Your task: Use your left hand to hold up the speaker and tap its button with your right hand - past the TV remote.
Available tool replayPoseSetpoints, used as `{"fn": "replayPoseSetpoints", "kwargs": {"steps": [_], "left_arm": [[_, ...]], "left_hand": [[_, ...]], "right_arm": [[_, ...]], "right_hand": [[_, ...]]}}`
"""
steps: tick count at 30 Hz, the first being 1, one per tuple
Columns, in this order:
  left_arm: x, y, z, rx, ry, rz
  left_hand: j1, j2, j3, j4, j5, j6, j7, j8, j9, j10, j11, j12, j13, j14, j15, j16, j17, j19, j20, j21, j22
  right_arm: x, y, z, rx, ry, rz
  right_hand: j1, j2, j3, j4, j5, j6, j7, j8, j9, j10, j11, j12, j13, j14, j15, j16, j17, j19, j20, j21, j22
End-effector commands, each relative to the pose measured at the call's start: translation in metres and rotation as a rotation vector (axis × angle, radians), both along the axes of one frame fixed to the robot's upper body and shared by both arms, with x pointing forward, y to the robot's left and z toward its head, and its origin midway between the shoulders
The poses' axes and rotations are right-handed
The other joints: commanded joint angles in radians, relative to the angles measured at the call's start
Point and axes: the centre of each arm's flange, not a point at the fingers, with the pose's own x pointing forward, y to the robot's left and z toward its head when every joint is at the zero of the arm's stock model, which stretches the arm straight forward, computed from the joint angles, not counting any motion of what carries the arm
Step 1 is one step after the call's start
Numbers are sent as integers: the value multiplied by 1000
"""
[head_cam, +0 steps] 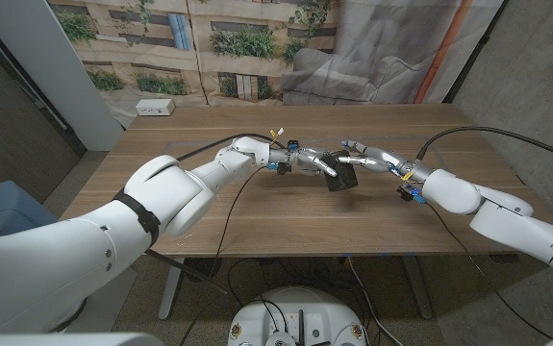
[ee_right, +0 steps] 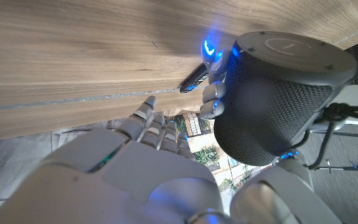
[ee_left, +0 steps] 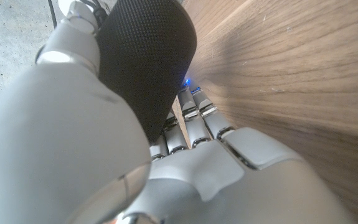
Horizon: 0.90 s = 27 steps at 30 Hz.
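Your left hand (head_cam: 300,160) grips the speaker (head_cam: 341,178) lifted off the table (head_cam: 257,221), button end facing your right hand (head_cam: 372,157), whose fingers (ee_right: 147,121) are spread and empty, just beside it; reach straight ahead.

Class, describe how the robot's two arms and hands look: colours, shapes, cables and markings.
Both arms are glossy white rounded shells. The left arm has a black band; black cables run to both wrists. The left hand and right hand have silver-grey segmented fingers, with blue lights glowing at some fingertips.
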Motion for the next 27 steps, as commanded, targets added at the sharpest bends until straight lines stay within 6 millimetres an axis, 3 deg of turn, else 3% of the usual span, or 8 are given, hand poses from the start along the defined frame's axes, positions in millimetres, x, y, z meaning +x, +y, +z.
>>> {"fn": "replayPoseSetpoints", "kwargs": {"steps": [1, 27], "left_arm": [[-2, -1, -1, 0, -2, -18], [0, 4, -1, -7, -4, -3]], "left_hand": [[-3, 269, 9, 3, 3, 224, -60, 178, 1, 201, -132, 1, 135, 94, -248, 1, 9, 9, -104, 1, 1], [-6, 272, 11, 4, 3, 224, -60, 181, -2, 206, -132, -9, 134, 97, -248, -8, 8, 11, -104, 1, 1]], "right_arm": [[1, 0, -3, 10, -1, -5], [-19, 8, 20, 18, -60, 80]], "right_hand": [[2, 0, -4, 1, 7, 1, 0, 10, 3, 7, -6, 4, 4, 4, -2, 4, 5, 10, 0, 4, 3], [-8, 1, -12, 6, 11, 9, -2, 10, 3, 15, -3, 5, 4, 7, -2, 5, 6, 11, 2, 3, 3]]}}
